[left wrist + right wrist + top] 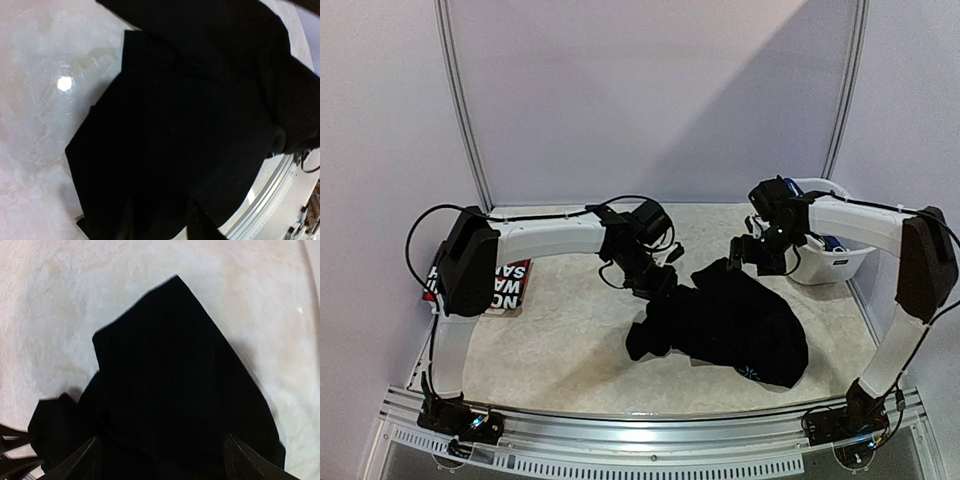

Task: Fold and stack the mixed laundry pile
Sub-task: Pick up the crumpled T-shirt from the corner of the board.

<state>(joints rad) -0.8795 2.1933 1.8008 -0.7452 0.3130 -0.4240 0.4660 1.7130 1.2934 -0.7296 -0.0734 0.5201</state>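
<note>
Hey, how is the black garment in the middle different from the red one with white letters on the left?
The black garment is nearly all dark; the red one carries bold white lettering. The black garment lies rumpled mid-table; the red one lies flat at the left edge, partly hidden under the left arm. Both rest on the table.

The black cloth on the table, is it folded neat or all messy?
Messy, not folded: the black garment lies in a lumpy, uneven heap on the table, edges sticking out.
</note>
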